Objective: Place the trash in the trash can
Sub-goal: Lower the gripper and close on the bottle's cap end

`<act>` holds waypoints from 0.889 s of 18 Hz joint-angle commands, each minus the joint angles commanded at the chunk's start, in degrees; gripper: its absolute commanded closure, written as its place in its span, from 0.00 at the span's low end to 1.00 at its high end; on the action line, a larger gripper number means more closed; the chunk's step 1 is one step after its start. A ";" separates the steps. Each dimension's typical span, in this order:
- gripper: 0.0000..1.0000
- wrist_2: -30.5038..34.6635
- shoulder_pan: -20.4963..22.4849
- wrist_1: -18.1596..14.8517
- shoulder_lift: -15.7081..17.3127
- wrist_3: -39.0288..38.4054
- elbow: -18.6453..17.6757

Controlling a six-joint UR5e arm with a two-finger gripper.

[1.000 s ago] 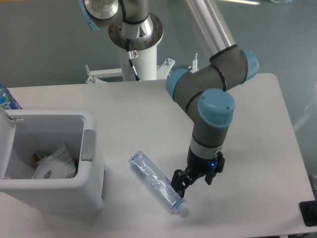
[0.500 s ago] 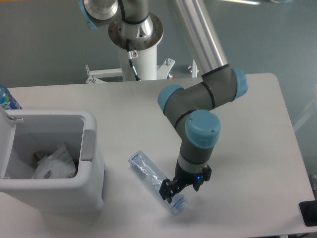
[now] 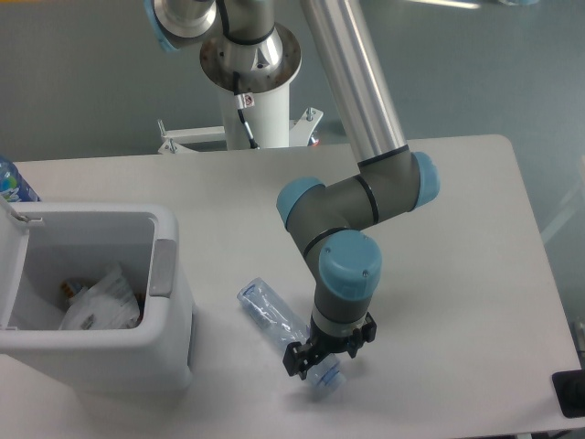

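Arm over the bottle, bin at the lower left

The gripper (image 3: 317,361) sits down over the cap end of the flattened bottle (image 3: 272,317) at lower centre; the open trash can (image 3: 169,274) holds the crumpled wrapper (image 3: 105,302) on the white table (image 3: 475,274).

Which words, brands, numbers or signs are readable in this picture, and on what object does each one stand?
None can be read.
Flattened bottle label: blue print, too blurred.
Wrapper in the trash can: dark marks, too small.
Blue bottle at the left edge: white marks, unreadable.
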 joint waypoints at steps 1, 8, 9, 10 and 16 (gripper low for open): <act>0.00 0.35 -0.09 0.00 0.00 -0.09 -0.26; 0.36 0.71 -0.53 -0.09 0.61 -0.62 -0.53; 0.37 0.71 -0.53 -0.09 0.79 -0.53 -0.70; 0.37 0.71 -0.53 -0.09 0.96 -0.53 -0.96; 0.37 0.80 -0.44 -0.09 1.32 -0.27 -1.32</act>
